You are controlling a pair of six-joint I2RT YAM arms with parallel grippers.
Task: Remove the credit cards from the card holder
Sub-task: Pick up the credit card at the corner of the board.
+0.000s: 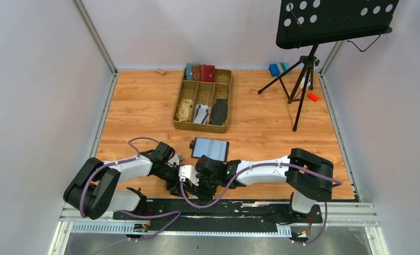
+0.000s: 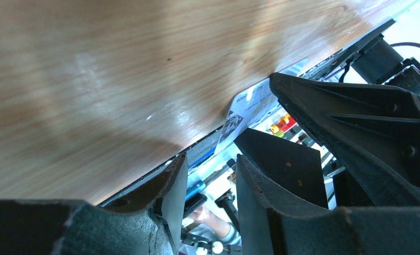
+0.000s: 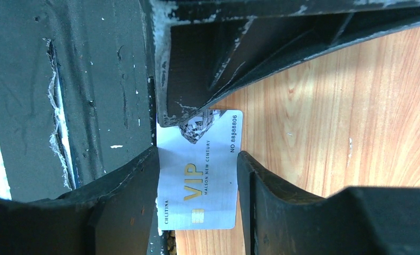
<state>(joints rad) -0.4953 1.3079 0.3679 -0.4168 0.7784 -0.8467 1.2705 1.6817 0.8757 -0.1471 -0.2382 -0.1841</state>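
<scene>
Right jaws around credit card (image 3: 197, 175)

Black card holder (image 1: 210, 149) lay open and flat on the table, grey-blue pages facing up. Whitish credit card (image 3: 202, 186), gold "VIP" lettering, sat gripped between the right gripper's (image 3: 197, 155) fingers.

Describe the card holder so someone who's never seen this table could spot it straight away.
Find the wooden divided tray mid-table. Just on the arms' side of it lies the card holder, opened flat. Its black border and grey-blue sleeve pages set it apart from the red, brown and blue wallets standing in the tray's far compartment.
</scene>
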